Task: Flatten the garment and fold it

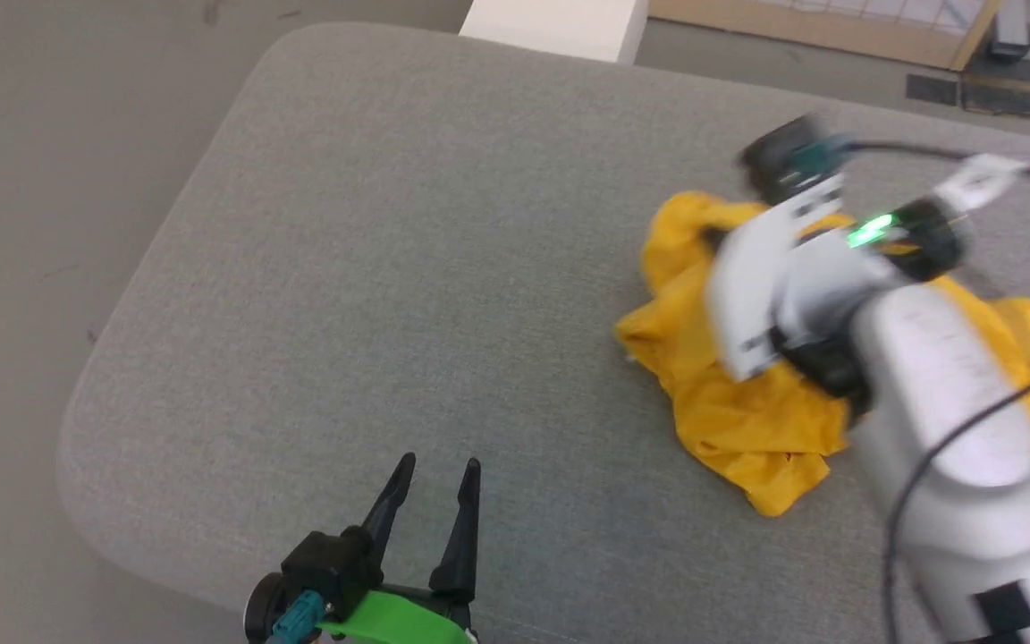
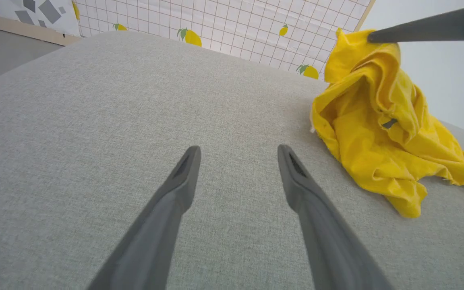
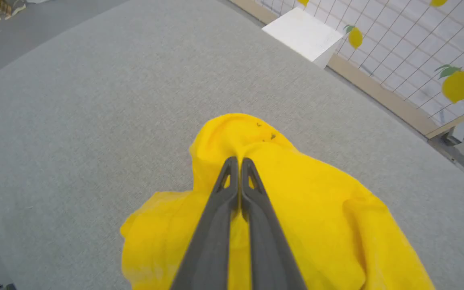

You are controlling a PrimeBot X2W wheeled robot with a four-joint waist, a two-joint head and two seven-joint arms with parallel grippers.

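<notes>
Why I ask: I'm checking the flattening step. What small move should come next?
Probably raise the right claw a little to draw the garment out of its heap: it is shut on a fold at the crumpled top, while the left claw stands open over the bare cushion, apart from the cloth.

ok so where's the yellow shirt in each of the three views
Head view: the yellow shirt lies crumpled at the right.
Left wrist view: upper right, one fold lifted off the surface.
Right wrist view: bottom centre, pinched in the closed jaws of the right gripper.
Shared landmark: the grey padded surface it lies on.
</notes>
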